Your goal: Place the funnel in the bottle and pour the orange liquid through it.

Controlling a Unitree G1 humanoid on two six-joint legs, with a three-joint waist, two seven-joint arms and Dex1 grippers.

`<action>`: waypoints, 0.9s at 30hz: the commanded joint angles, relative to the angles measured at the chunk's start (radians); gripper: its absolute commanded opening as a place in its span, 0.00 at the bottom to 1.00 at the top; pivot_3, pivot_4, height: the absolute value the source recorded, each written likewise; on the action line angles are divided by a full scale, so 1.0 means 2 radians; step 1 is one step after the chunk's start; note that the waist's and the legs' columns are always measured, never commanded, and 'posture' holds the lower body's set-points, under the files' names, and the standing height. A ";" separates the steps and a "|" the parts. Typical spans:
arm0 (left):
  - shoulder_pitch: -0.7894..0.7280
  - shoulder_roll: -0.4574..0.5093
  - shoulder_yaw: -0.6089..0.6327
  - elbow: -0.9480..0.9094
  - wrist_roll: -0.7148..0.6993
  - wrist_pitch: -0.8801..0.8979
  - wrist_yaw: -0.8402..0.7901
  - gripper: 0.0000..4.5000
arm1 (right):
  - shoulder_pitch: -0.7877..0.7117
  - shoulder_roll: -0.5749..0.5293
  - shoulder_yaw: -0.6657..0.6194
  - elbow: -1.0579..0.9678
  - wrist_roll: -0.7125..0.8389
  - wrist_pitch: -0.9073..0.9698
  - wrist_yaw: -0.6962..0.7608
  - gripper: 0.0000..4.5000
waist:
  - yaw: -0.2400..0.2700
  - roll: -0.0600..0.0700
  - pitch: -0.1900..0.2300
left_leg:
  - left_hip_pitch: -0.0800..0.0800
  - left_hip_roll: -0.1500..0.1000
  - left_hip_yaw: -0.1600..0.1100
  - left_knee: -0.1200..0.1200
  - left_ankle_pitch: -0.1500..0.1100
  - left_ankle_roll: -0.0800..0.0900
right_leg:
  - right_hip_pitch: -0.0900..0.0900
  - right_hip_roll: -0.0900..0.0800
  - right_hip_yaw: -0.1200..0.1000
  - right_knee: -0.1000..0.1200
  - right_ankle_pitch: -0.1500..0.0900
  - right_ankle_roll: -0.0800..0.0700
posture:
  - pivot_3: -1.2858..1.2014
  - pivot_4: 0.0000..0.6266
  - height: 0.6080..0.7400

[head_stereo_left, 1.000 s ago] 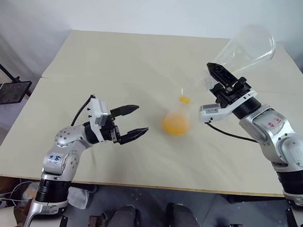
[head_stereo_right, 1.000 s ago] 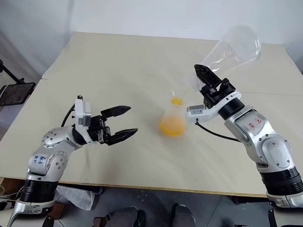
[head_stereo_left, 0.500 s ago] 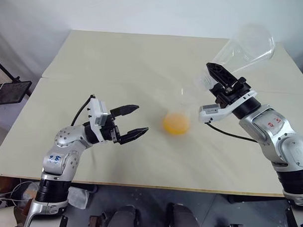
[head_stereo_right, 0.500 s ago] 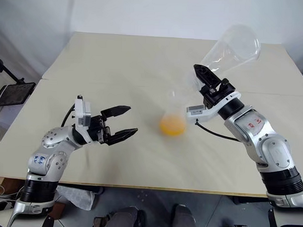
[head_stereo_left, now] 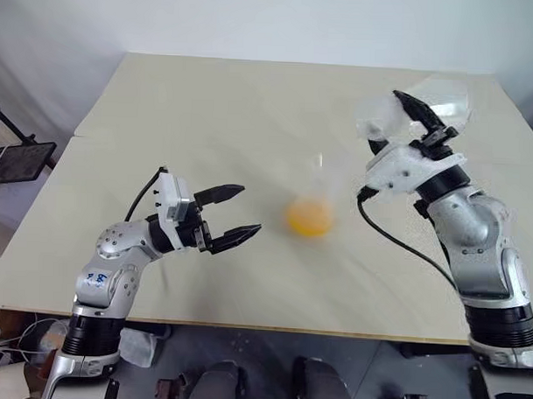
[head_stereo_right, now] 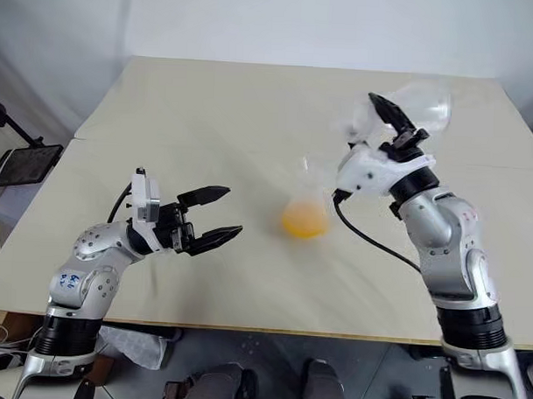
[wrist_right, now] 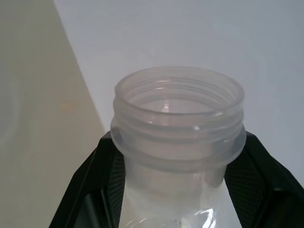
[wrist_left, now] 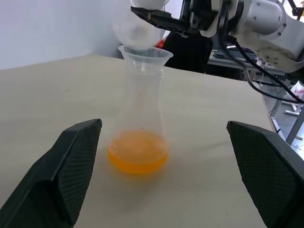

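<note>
One small clear conical bottle point(wrist_left: 141, 114) stands mid-table, one clear plastic funnel point(wrist_left: 145, 53) in its neck, orange liquid point(wrist_left: 138, 157) pooled inside. Far right, the right gripper point(head_stereo_left: 418, 117) clamps one larger empty clear flask point(wrist_right: 178, 142). Near left, the left gripper point(head_stereo_left: 232, 213) gapes empty over the beige table point(head_stereo_left: 209, 101).

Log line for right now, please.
funnel: seated in bottle | orange liquid: in bottle | right end effector: holding empty flask | left end effector: open

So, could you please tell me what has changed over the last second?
The right end effector, shut on the larger flask, rolled it back from its pouring tilt. The orange liquid drained from the funnel into the bottle. The open left end effector stayed put.
</note>
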 commanded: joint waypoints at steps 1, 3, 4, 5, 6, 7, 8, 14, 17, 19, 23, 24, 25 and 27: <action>-0.006 0.004 0.005 -0.016 -0.008 -0.007 -0.004 1.00 | -0.002 0.010 -0.053 -0.037 0.068 0.069 0.017 0.55 | 0.000 0.000 0.000 | 0.000 0.000 0.000 0.000 0.000 0.000 | 0.000 0.000 0.000 0.000 0.000 0.000 | 0.52 0.24 1.00; -0.007 0.005 0.004 -0.015 -0.008 -0.006 -0.006 1.00 | -0.005 0.027 -0.091 -0.040 0.115 0.128 0.013 0.55 | 0.000 0.000 0.000 | 0.000 0.000 0.000 0.000 0.000 0.000 | 0.000 0.000 0.000 0.000 0.000 0.000 | 0.52 0.24 1.00; -0.008 0.005 0.004 -0.014 -0.007 -0.006 -0.006 1.00 | -0.007 0.039 -0.115 -0.041 0.146 0.161 0.010 0.55 | 0.000 0.000 0.000 | 0.000 0.000 0.000 0.000 0.000 0.000 | 0.000 0.000 0.000 0.000 0.000 0.000 | 0.52 0.24 1.00; -0.008 0.005 0.004 -0.014 -0.007 -0.006 -0.007 1.00 | -0.007 0.046 -0.133 -0.041 0.166 0.178 0.006 0.55 | 0.000 0.000 0.000 | 0.000 0.000 0.000 0.000 0.000 0.000 | 0.000 0.000 0.001 0.001 0.000 0.000 | 0.52 0.24 1.00; -0.009 0.005 0.003 -0.013 -0.007 -0.005 -0.007 1.00 | -0.009 0.053 -0.158 -0.035 0.187 0.200 -0.003 0.55 | 0.000 0.000 0.000 | 0.000 0.000 0.000 0.000 0.000 0.000 | 0.000 0.000 0.001 0.001 0.000 0.000 | 0.52 0.24 1.00; -0.010 0.005 0.003 -0.012 -0.007 -0.005 -0.007 1.00 | -0.008 0.056 -0.184 -0.023 0.203 0.212 -0.013 0.55 | 0.000 0.000 0.000 | 0.000 0.000 0.000 0.000 0.000 0.000 | 0.000 0.000 0.001 0.001 0.000 0.000 | 0.52 0.24 1.00; -0.012 0.005 0.003 -0.011 -0.007 -0.005 -0.008 1.00 | -0.007 0.059 -0.205 -0.012 0.213 0.223 -0.025 0.55 | 0.000 0.000 0.000 | 0.000 0.000 0.000 0.000 0.000 0.000 | 0.000 0.000 0.001 0.001 0.000 0.000 | 0.52 0.24 1.00; -0.018 0.007 0.001 -0.008 -0.006 -0.004 -0.012 1.00 | 0.011 0.043 -0.261 0.064 0.244 0.217 -0.052 0.55 | -0.001 0.000 0.000 | 0.000 -0.001 0.000 0.000 0.000 0.000 | 0.000 0.000 0.001 0.001 0.000 0.000 | 0.52 0.24 1.00; -0.022 0.006 0.000 -0.005 -0.007 -0.003 -0.013 1.00 | 0.017 0.040 -0.279 0.119 0.263 0.190 -0.053 0.55 | -0.001 0.000 0.000 | 0.000 -0.001 0.001 0.000 0.000 0.000 | -0.001 0.000 0.001 0.001 0.000 0.000 | 0.52 0.24 1.00; -0.024 0.005 -0.001 -0.003 -0.007 -0.003 -0.014 1.00 | 0.021 0.041 -0.284 0.144 0.274 0.174 -0.054 0.55 | -0.001 0.000 0.000 | 0.000 -0.001 0.001 0.000 0.000 0.000 | -0.001 0.000 0.001 0.001 0.000 0.000 | 0.52 0.24 1.00; -0.026 0.004 -0.002 -0.003 -0.007 -0.002 -0.015 1.00 | 0.023 0.047 -0.289 0.164 0.305 0.161 -0.052 0.55 | -0.002 0.000 0.000 | 0.001 0.000 0.001 -0.001 0.000 0.000 | -0.001 0.000 0.002 0.001 0.000 0.000 | 0.52 0.24 1.00; -0.026 0.004 -0.002 -0.002 -0.007 -0.002 -0.015 1.00 | 0.024 0.050 -0.292 0.163 0.317 0.161 -0.049 0.55 | -0.001 0.000 0.000 | 0.001 0.000 0.001 -0.001 0.000 0.000 | -0.001 0.000 0.002 0.001 0.000 0.000 | 0.52 0.24 1.00; -0.026 0.005 -0.002 -0.002 -0.007 -0.002 -0.016 1.00 | 0.024 0.054 -0.298 0.156 0.338 0.163 -0.042 0.62 | -0.001 0.000 0.000 | 0.001 0.000 0.001 -0.001 0.000 0.000 | -0.001 0.000 0.002 0.001 0.000 0.000 | 0.52 0.24 1.00; -0.027 0.005 -0.002 -0.001 -0.007 -0.002 -0.017 1.00 | 0.031 0.051 -0.294 0.150 0.345 0.162 -0.041 0.79 | -0.001 0.000 0.000 | 0.001 0.000 0.001 -0.001 0.000 0.000 | -0.001 0.000 0.002 0.001 0.000 0.000 | 0.52 0.24 1.00</action>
